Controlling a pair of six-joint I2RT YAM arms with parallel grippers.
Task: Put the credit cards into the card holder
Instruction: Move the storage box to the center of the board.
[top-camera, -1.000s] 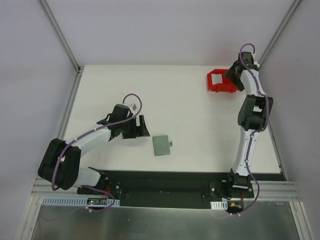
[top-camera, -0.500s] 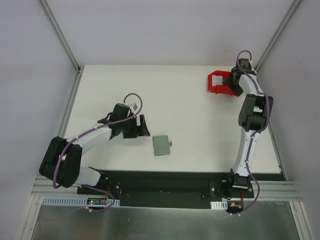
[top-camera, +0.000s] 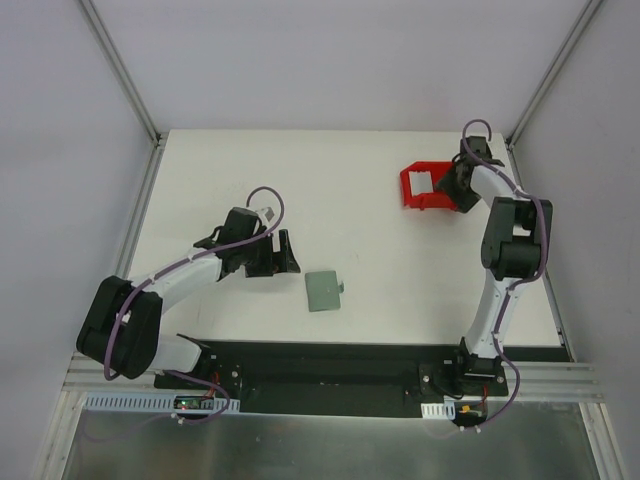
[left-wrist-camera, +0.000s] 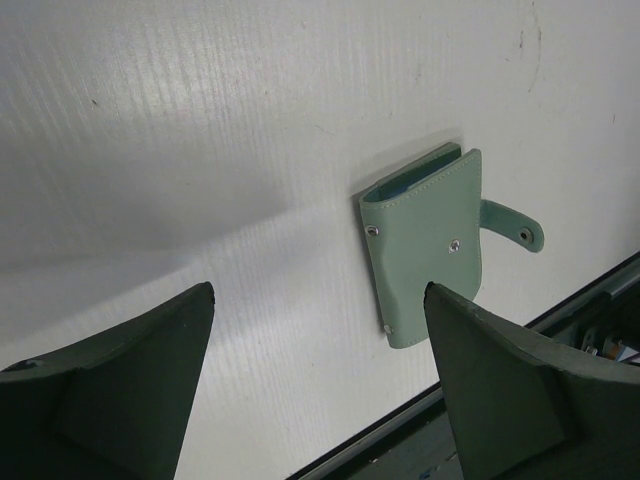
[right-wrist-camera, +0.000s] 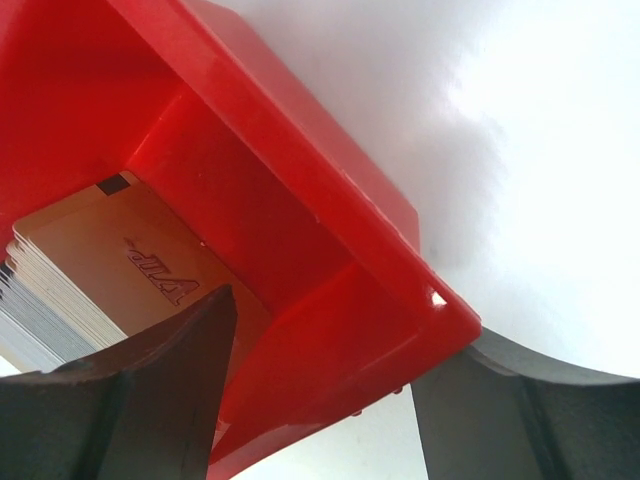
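**A:** Was there any writing that could be read?

**B:** Only on the top one of the credit cards (right-wrist-camera: 130, 265). It had dark letters that looked like "VIP", seen upside down in the right wrist view. On the card holder (left-wrist-camera: 425, 245) I could read no brand.

**A:** Where were the cards?

**B:** They were in a stack inside the red bin (right-wrist-camera: 300, 150), near the far right corner of the tabletop (top-camera: 350, 170). The top card was orange-gold, and under it only pale edges showed.

**A:** And the right gripper (right-wrist-camera: 330, 335)?

**B:** Its fingers stood on both sides of one wall of the bin. One was inside, just beside the stack, and the other was outside. Both seemed to be against the red plastic, but I could not tell whether they really clamped it. I also could not tell whether the inner finger touched the stack.

**A:** Where was the card holder?

**B:** It lay flat on the tabletop, near the middle of the near edge and well apart from the bin. It was folded, with its strap (left-wrist-camera: 510, 225) sticking out sideways and a little blue inside showing.

**A:** And the left gripper (left-wrist-camera: 318, 292)?

**B:** It was wide open and held nothing. The card holder lay just beyond its fingertips, closer to the finger on the right side of the wrist view, and it touched neither finger.
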